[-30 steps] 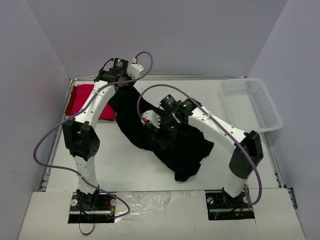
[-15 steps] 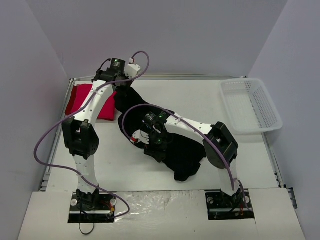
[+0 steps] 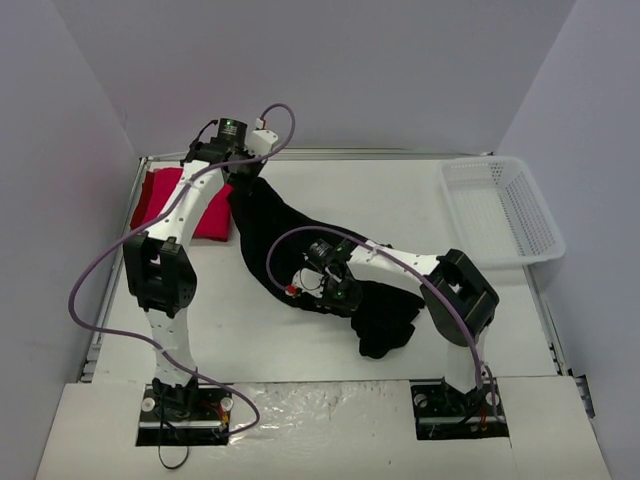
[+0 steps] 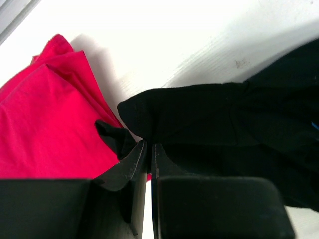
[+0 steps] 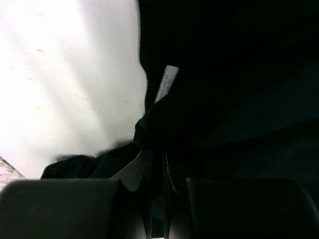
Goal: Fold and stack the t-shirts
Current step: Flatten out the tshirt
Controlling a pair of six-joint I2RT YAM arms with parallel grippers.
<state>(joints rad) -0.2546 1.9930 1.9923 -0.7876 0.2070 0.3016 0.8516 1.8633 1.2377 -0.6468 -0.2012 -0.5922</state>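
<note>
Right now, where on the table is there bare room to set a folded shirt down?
Largest free patch: the far right of the table, between the black shirt and the basket. A smaller one near left, between the left arm and the black shirt. The far-left corner is crowded with the red shirt.

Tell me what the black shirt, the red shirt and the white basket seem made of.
The black shirt: soft matte cloth, likely cotton; it bunches in limp folds. The red shirt: similar matte cloth, creased edges. The basket: white, stiff-looking plastic, open mesh walls.
</note>
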